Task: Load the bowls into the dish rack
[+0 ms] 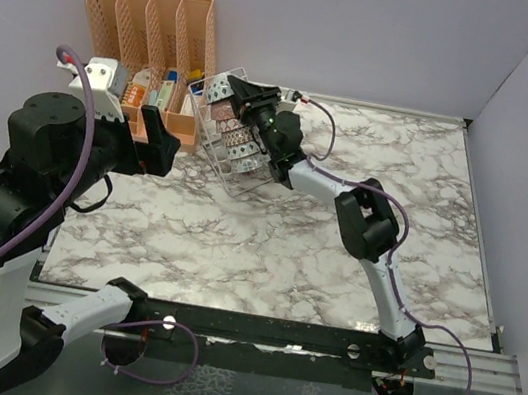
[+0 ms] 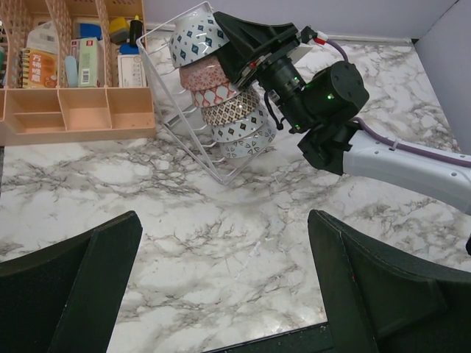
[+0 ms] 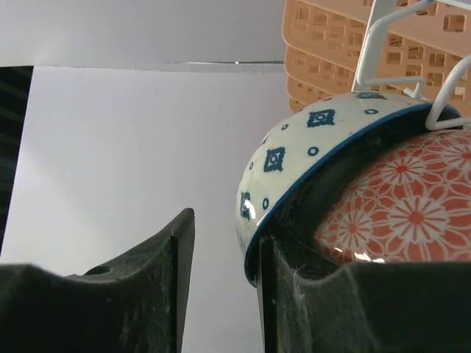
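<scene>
Right hand (image 3: 221, 257) is apparently seating the top bowl (image 2: 197, 37) in the rack (image 2: 193, 140), jaws parted astride its rim. Left hand (image 2: 224, 243) is hovering open above the worktop (image 2: 88, 176). Next move is likely calling for a retreat without dislodging bowls.

The organizer (image 1: 147, 46) sits in the far left corner of the counter (image 1: 333, 270), with small packets (image 2: 85, 62) standing in its compartments. Just to its right, near the far edge, stands the dish rack (image 1: 238, 168); I cannot tell whether the two touch. Inside the rack the bowls (image 2: 234, 110) lie on edge in a row, each nested against the next, the topmost bowl (image 2: 193, 37) nearest the organizer. My right gripper (image 1: 239, 92) reaches the top of the rack from the right, and that bowl's wall stands between its fingers (image 3: 140, 301), with a gap on the outer side. My left gripper (image 1: 157, 142) hangs near the left edge, in front of the organizer, spread wide over bare counter.
</scene>
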Motion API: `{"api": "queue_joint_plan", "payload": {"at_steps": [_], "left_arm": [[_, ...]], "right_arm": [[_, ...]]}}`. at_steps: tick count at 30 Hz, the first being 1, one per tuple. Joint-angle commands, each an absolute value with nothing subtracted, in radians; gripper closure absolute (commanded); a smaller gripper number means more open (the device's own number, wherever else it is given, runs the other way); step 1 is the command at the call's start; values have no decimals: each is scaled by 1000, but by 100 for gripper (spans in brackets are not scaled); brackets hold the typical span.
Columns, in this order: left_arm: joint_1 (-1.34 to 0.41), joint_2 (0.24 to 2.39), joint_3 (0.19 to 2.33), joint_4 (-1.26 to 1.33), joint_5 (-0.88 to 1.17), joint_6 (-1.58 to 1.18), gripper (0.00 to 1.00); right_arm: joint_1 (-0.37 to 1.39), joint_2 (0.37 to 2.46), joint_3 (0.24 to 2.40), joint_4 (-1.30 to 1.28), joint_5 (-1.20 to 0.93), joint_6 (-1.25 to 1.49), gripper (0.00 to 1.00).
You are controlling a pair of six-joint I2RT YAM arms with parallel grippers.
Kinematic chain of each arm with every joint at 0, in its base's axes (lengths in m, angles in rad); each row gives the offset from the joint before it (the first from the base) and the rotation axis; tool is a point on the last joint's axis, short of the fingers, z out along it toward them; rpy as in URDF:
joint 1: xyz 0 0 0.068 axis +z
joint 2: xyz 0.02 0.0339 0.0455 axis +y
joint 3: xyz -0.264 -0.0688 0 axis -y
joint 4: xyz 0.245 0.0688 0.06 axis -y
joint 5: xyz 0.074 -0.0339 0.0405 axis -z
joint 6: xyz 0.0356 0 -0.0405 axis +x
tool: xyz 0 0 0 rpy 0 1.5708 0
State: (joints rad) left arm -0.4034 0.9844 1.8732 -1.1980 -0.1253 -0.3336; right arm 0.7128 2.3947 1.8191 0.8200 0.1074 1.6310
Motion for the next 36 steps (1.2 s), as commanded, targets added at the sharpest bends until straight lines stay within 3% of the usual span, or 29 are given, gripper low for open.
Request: {"api": "queue_joint_plan", "payload": {"at_steps": [1, 25, 36], "left_arm": [[-408, 988, 1866, -1178, -144, -324, 1], [-408, 1010, 1872, -1191, -95, -392, 1], [-408, 1097, 1874, -1303, -54, -550, 1]], "right_arm": [[699, 2326, 1769, 798, 126, 1647, 62], [688, 2026, 1459, 648, 66, 1630, 62], [689, 1705, 1332, 286, 24, 1347, 58]]}}
